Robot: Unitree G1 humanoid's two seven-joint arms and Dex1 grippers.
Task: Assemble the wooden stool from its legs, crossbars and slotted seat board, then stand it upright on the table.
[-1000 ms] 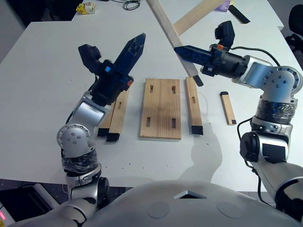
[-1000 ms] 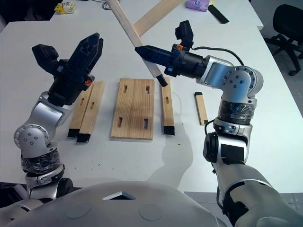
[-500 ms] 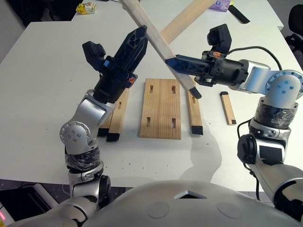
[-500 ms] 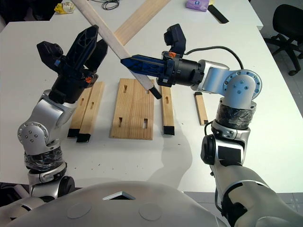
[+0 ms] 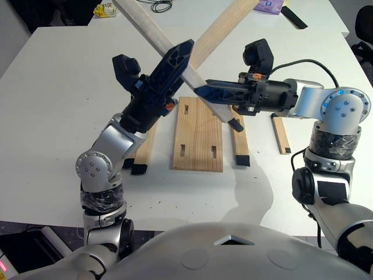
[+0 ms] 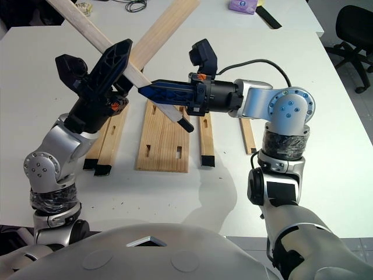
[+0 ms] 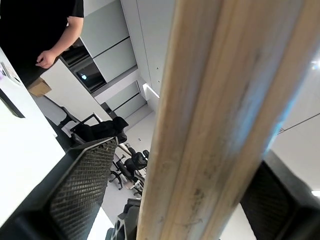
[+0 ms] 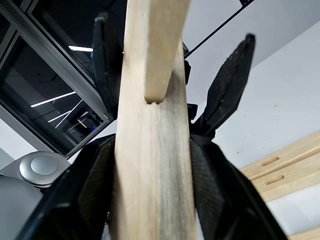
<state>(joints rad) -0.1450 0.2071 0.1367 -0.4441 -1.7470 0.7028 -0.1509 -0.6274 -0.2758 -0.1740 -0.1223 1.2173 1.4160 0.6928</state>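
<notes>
My right gripper (image 5: 201, 91) is shut on a long wooden leg (image 5: 145, 23) with a black foot (image 5: 236, 124), held slanting above the slotted seat board (image 5: 197, 140). A second wooden bar (image 5: 227, 20) meets this leg at about a right angle. My left gripper (image 5: 185, 48) is raised over the table, open, its fingers (image 8: 230, 85) straddling the leg (image 7: 210, 125) with a gap on one side. Two legs (image 5: 144, 149) lie left of the board. Another leg (image 5: 239, 143) and a short crossbar (image 5: 282, 137) lie to its right.
At the table's far edge lie a yellow item (image 5: 106, 9), a purple item (image 5: 269, 6), a black bar (image 5: 294, 16) and a cable (image 5: 162, 6). An office chair (image 6: 352, 32) stands off the right side. The near part of the white table (image 5: 192, 192) is bare.
My right gripper has carried the leg and the bar on it to the left. My left gripper has come up to the right, and the leg now passes between its fingers.
</notes>
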